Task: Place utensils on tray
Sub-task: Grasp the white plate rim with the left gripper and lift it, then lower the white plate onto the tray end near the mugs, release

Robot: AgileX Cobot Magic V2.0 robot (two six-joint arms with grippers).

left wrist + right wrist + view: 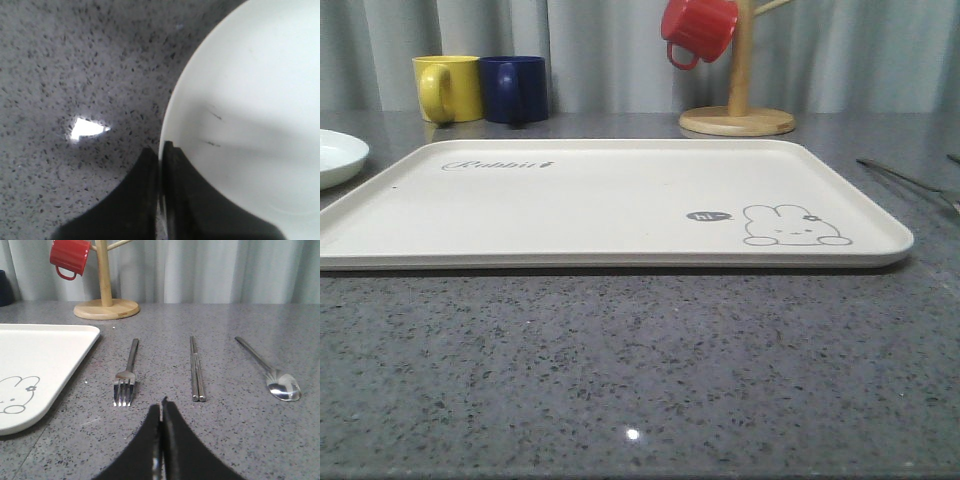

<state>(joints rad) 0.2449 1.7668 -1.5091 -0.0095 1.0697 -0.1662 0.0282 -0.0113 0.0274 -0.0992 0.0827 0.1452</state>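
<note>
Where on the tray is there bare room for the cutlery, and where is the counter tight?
The tray is bare between the Rabbit lettering and the rabbit drawing. Counter in front is open too. Tighter: fork, chopsticks and spoon lie side by side, apart, beside the tray; plate crowds its far-left corner.

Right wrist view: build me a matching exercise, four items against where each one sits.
Items:
1. fork
2. chopsticks
3. spoon
4. red mug

Places:
A. hanging on the wooden mug tree
B. on the counter, nearest the tray
C. on the counter, farthest from the tray
D. on the counter, between the other two utensils

Pairs: 1-B, 2-D, 3-C, 4-A
</note>
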